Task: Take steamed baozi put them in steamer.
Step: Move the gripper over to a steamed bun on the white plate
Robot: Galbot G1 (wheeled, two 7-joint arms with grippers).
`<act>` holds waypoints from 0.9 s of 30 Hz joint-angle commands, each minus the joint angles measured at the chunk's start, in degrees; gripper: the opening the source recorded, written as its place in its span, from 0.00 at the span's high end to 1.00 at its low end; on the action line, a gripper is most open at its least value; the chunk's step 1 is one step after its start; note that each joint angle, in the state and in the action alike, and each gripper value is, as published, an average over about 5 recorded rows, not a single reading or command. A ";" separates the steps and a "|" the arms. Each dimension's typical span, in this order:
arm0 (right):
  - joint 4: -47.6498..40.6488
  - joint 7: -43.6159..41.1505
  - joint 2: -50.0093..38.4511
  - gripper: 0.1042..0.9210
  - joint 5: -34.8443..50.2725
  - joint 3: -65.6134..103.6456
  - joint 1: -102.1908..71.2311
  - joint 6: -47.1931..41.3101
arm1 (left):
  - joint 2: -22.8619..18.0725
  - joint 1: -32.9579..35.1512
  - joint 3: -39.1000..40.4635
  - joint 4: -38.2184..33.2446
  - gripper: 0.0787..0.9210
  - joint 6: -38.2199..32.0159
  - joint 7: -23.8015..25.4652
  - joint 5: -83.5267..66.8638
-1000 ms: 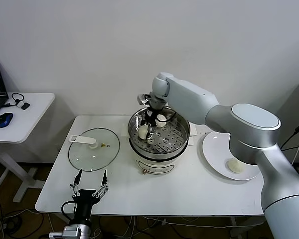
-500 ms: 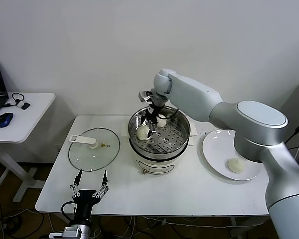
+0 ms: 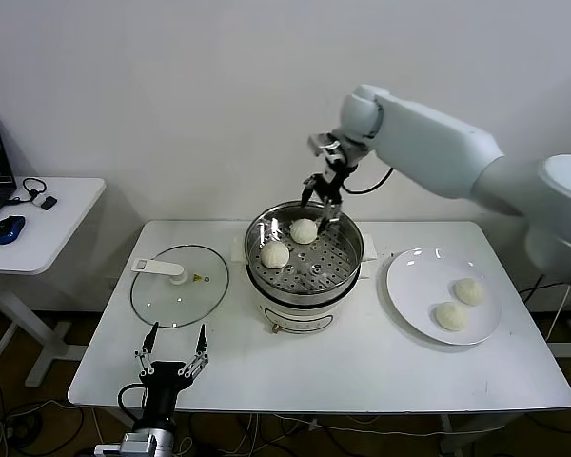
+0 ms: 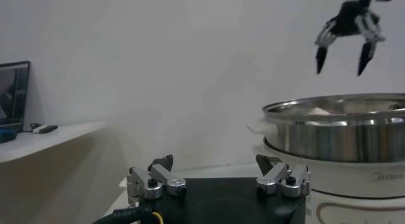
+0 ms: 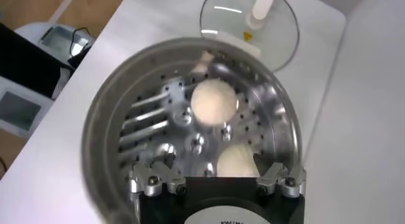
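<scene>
right gripper (image 3: 323,203) above back rim of steamer (image 3: 347,269), fingers spread, empty. two steamed baozi in steamer on perforated floor, one toward left (image 3: 274,254), one toward back (image 3: 304,230), near each other, under gripper. two more baozi (image 3: 469,291) (image 3: 448,315) on white plate (image 3: 409,295), right of steamer. glass lid (image 3: 162,295) flat on table (image 3: 362,367), left of steamer. left gripper (image 3: 171,362) parked low at table's front edge, fingers apart, empty.

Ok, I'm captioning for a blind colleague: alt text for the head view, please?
The right gripper hangs open above the steamer, which holds two baozi. Two more lie on the white plate; the left gripper waits open.
</scene>
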 commanded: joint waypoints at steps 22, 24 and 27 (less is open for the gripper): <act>6.60 -2.73 -28.20 0.12 -32.17 19.30 -22.80 11.29 | 0.23 1.91 0.39 -1.73 0.12 0.48 -0.21 0.10; 6.09 -2.61 -27.72 0.12 -32.58 20.76 -24.98 10.99 | 0.21 2.15 0.29 -1.74 0.12 0.42 -0.22 0.18; 6.14 -2.43 -27.45 0.12 -32.67 21.92 -27.93 10.49 | 0.25 2.42 0.09 -1.68 0.12 0.35 -0.24 0.20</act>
